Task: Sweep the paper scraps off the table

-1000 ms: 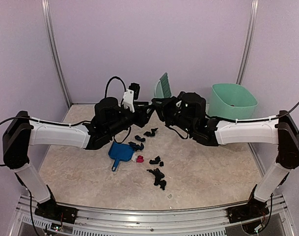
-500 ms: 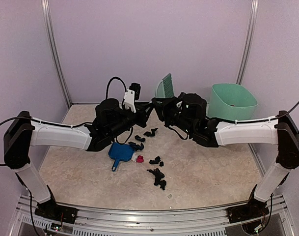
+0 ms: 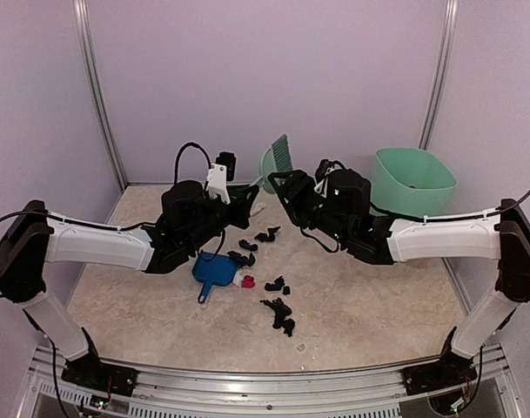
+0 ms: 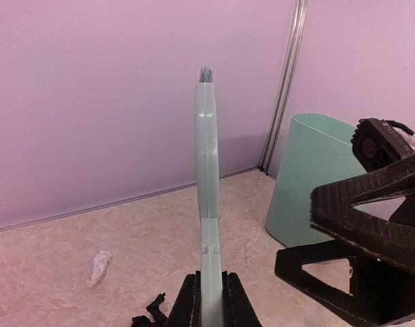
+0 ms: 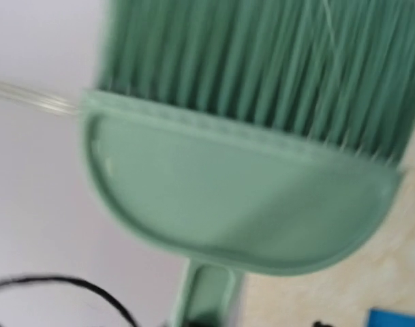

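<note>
Reaching inward, left jaws clamp the green brush (image 4: 207, 170) upright; right jaws gape empty alongside.

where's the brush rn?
Top view, back centre: the brush is held up in the air, its handle clamped in the left gripper, left of the bin.

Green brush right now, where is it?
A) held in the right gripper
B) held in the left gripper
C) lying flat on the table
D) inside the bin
B: the left wrist view shows the brush standing bristles-up with its handle clamped in the left gripper.
</note>
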